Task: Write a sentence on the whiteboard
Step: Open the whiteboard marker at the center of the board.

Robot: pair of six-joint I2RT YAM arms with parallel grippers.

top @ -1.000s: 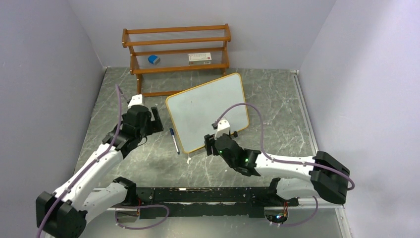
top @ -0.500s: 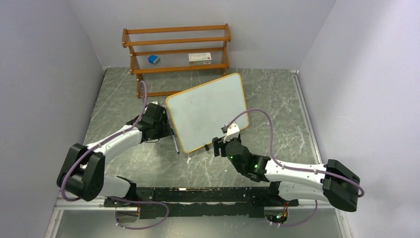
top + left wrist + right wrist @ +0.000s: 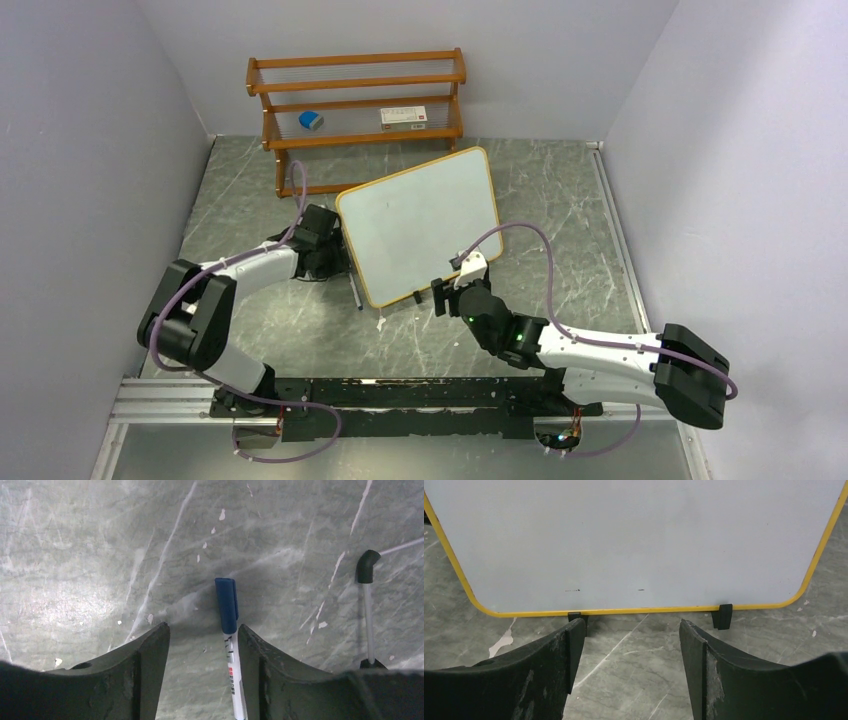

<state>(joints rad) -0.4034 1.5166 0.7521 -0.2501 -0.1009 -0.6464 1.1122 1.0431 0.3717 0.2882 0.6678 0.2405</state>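
The whiteboard (image 3: pixel 420 225) stands tilted mid-table on two black feet, with a yellow-orange frame. Its face (image 3: pixel 634 540) carries no sentence, only two tiny dark marks. A blue-capped white marker (image 3: pixel 227 605) lies on the table left of the board (image 3: pixel 353 288). My left gripper (image 3: pixel 203 630) is down over the marker, open. The marker's barrel lies against the right finger and there is a gap to the left one. My right gripper (image 3: pixel 633 625) is open and empty, above the table just in front of the board's bottom edge (image 3: pixel 440 290).
A brown wooden shelf rack (image 3: pixel 357 100) stands at the back, with a blue eraser (image 3: pixel 311 121) and a white box (image 3: pixel 405 116) on it. A thin metal leg with a black tip (image 3: pixel 367 565) shows right of the marker. White flecks (image 3: pixel 381 323) lie on the marble table.
My left arm swung right and dropped onto the marker, its jaws narrowing around it. My right gripper shifted slightly right along the board's bottom edge and opened a little wider.
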